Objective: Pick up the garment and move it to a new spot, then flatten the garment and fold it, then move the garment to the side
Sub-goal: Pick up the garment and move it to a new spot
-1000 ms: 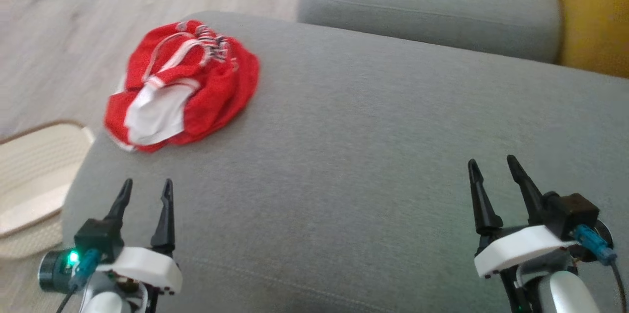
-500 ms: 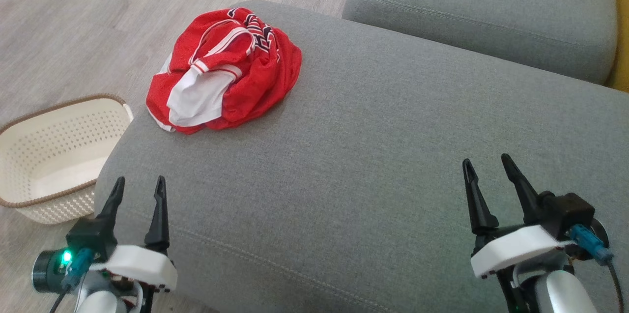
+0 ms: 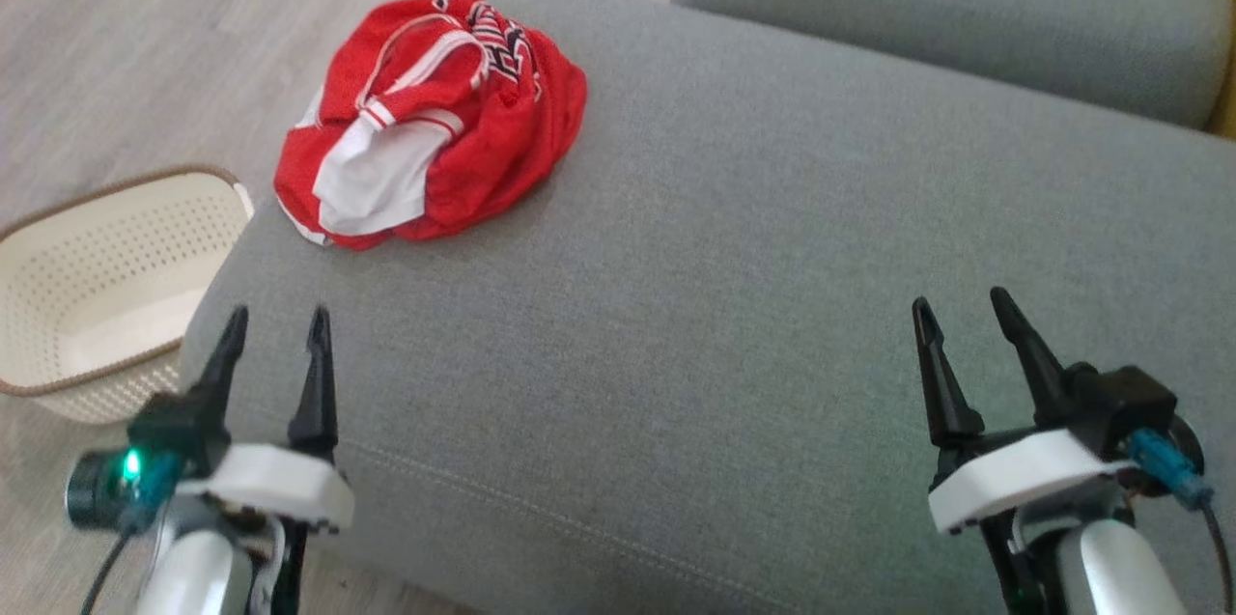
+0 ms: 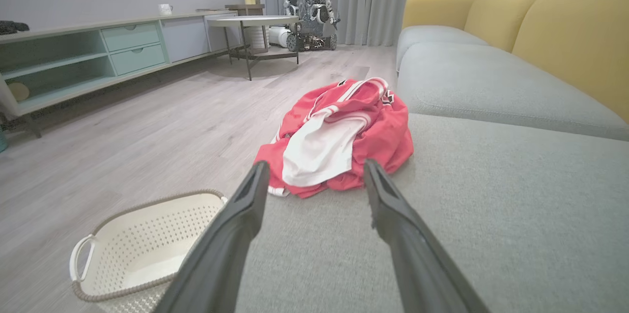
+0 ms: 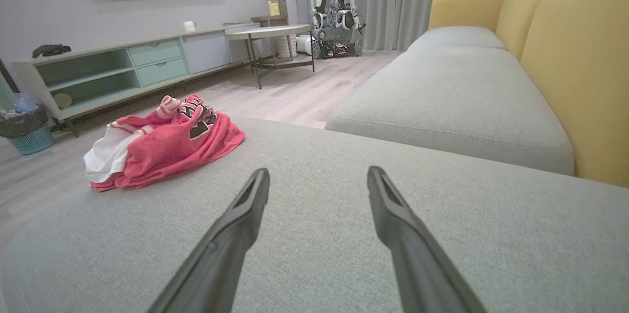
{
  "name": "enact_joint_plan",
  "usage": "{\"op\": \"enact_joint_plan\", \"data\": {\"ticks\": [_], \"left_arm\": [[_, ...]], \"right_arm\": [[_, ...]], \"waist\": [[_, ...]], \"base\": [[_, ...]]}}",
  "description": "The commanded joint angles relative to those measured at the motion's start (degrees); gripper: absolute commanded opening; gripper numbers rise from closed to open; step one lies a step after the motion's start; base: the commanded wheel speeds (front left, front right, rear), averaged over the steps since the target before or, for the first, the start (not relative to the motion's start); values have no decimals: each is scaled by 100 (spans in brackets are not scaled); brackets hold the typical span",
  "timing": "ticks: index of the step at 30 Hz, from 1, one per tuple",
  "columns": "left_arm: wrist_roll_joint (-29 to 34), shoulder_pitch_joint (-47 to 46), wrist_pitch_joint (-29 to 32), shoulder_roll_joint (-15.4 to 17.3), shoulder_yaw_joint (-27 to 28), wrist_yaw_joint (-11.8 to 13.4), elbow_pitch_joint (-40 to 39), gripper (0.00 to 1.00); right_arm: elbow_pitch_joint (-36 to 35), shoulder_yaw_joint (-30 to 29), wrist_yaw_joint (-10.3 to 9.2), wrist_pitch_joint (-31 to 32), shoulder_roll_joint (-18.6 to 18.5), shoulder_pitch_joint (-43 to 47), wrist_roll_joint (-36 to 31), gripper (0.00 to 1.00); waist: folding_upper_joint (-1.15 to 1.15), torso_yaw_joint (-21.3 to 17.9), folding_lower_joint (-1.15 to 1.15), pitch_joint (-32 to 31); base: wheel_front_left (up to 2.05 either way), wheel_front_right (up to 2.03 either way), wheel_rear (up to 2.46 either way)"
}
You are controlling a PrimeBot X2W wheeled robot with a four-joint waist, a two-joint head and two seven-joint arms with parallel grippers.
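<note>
The head camera and both grippers are shifting since the earlier frame; nothing on the cushion [image 3: 734, 287] is moving. The garment [image 3: 430, 118] is lying bunched at its far left corner, near the basket [image 3: 126, 181]. The left gripper [image 3: 278, 318] and right gripper [image 3: 961, 301] are hovering low, jaws apart and empty, probably readying the first pick-up.

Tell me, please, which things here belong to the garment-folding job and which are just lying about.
Job: red-and-white garment, crumpled on the grey seat cushion; left tool and right tool, both open, clear of it.
Lying about: white basket on the floor; side table; parked robot.
</note>
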Motion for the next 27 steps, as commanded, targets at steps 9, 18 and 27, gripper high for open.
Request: {"op": "enact_joint_plan", "data": {"ticks": [9,18,27], "left_arm": [[-41,-1414,-68,0,273,-58,-121,100],[-69,-2995,-71,-118,473,-319,745,100],[34,-4322,-72,42,476,-755,2917,100]], "right_arm": [[-732,12,-4,353,-112,-698,-354,100],[-1295,-108,-4,665,-323,-1124,-522,100],[-1463,38,-4,760,-384,-1408,-489,100]], "waist": [[0,-274,0,1113],[0,-406,0,2165],[0,-606,0,2631]], "base": [[0,0,0],[0,0,0],[0,0,0]]}}
